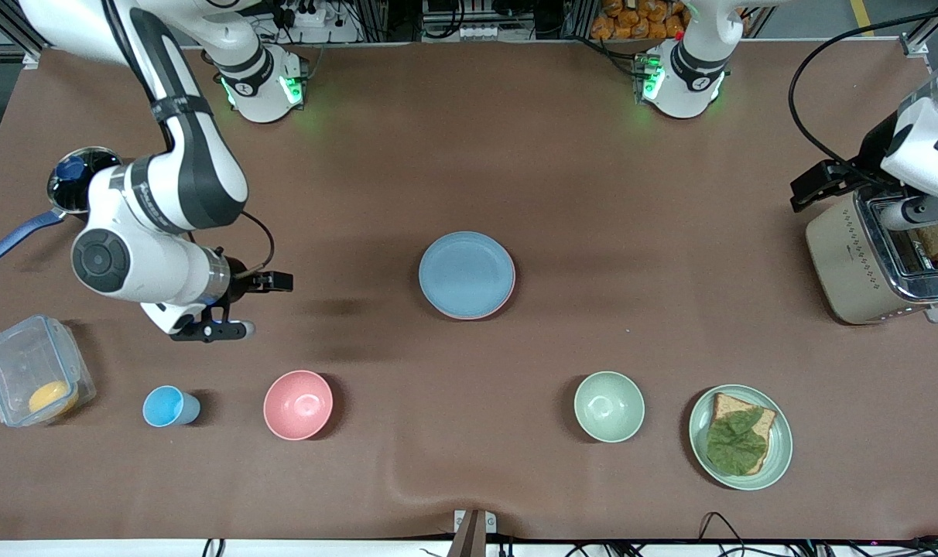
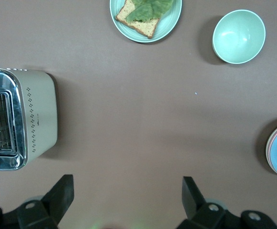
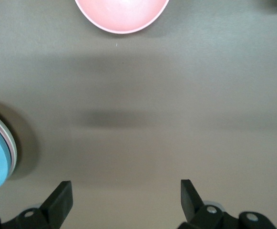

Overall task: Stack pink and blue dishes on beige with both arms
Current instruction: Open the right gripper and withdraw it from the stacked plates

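The light blue plate point(image 1: 466, 273) lies at the table's middle on top of a stack. The pink plate's rim point(image 1: 473, 317) peeks out beneath it. In the right wrist view a pale beige rim point(image 3: 15, 157) shows under the pink one; the rest of the beige plate is hidden. My right gripper point(image 1: 213, 331) point(image 3: 125, 187) hangs open and holds nothing, over bare table toward the right arm's end, apart from the stack. My left gripper point(image 1: 922, 210) point(image 2: 128, 183) is open and holds nothing, up by the toaster point(image 1: 871, 263) at the left arm's end.
Along the side nearest the front camera stand a clear box point(image 1: 32, 371), a small blue cup point(image 1: 167, 406), a deep pink bowl point(image 1: 299, 404), a green bowl point(image 1: 609, 406) and a green plate point(image 1: 778, 449) with toast. A blue-handled pan point(image 1: 66, 182) sits by the right arm.
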